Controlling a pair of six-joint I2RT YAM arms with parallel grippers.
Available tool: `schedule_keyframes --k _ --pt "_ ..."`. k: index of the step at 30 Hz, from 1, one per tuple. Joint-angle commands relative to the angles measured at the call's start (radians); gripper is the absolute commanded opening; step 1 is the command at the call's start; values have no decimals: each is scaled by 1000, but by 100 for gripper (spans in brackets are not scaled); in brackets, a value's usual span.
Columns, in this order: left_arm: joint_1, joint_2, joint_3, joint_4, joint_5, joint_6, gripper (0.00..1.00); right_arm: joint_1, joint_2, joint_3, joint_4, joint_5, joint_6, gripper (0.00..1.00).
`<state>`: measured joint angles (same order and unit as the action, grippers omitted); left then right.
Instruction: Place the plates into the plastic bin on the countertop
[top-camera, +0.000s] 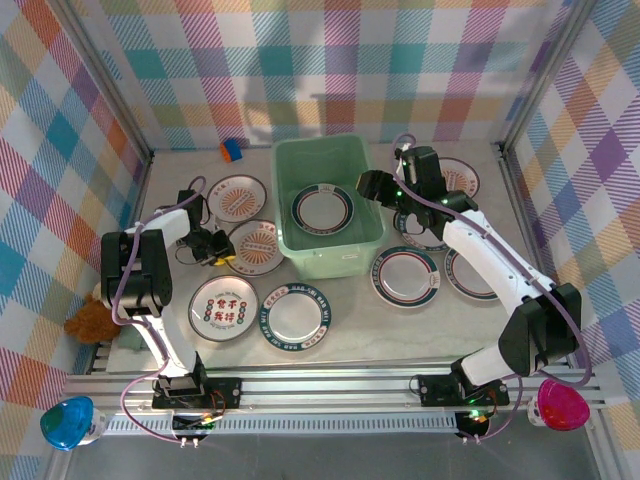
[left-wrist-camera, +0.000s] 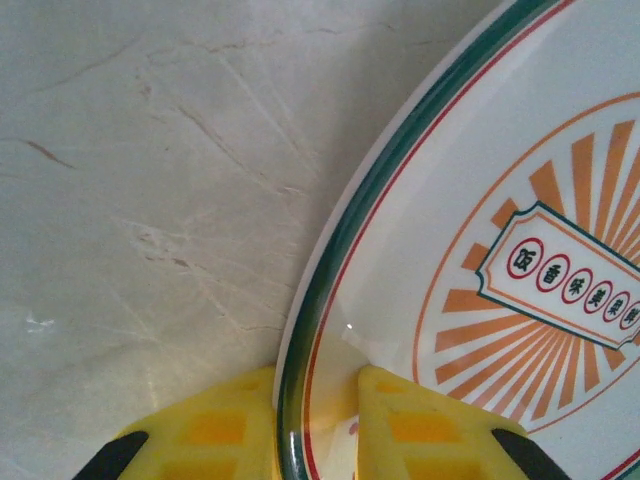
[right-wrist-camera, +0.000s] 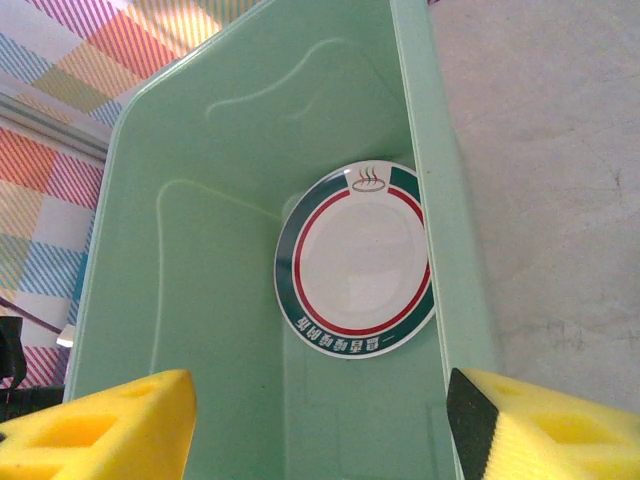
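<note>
The mint-green plastic bin (top-camera: 352, 255) stands mid-countertop with one teal-rimmed plate (top-camera: 322, 210) lying in it. Several more plates lie around it on the countertop (top-camera: 350, 330). Just left of the bin, my left gripper (top-camera: 222, 252) is shut on the near rim of the sunburst plate (top-camera: 258, 247). In the left wrist view its yellow fingers (left-wrist-camera: 200, 435) pinch that plate's teal rim (left-wrist-camera: 330, 290), one finger under it and one on top. My right gripper (top-camera: 375, 185) hangs open over the bin's right side. It looks down at the bin (right-wrist-camera: 200, 250) and the plate inside (right-wrist-camera: 355, 260).
Plates lie at the back left (top-camera: 236, 197), front left (top-camera: 223, 308), front middle (top-camera: 297, 316), and right of the bin (top-camera: 406, 275) (top-camera: 470, 275) (top-camera: 455, 178). A small blue-and-orange object (top-camera: 232, 150) sits by the back wall. Plaid walls and aluminium rails enclose the surface.
</note>
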<state>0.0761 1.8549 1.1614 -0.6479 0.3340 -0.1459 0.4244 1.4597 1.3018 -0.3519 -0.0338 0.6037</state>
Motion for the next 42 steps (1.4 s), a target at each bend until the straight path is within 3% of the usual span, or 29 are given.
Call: schedule_keyframes --k 1,18,29,42 --pt "-7 -15 -20 -24 -40 -3 14 -8 -45 -7 25 5 22 68" --pt "-7 -219 -3 -88 -23 -58 0 -7 -114 -68 39 8 31 68" --pt "-7 -366 5 -110 -3 -125 0 -8 -166 -85 48 -6 -38 69" --pt "28 -604 146 -159 -122 -181 0 -7 -148 -1 7 -160 -57 69"
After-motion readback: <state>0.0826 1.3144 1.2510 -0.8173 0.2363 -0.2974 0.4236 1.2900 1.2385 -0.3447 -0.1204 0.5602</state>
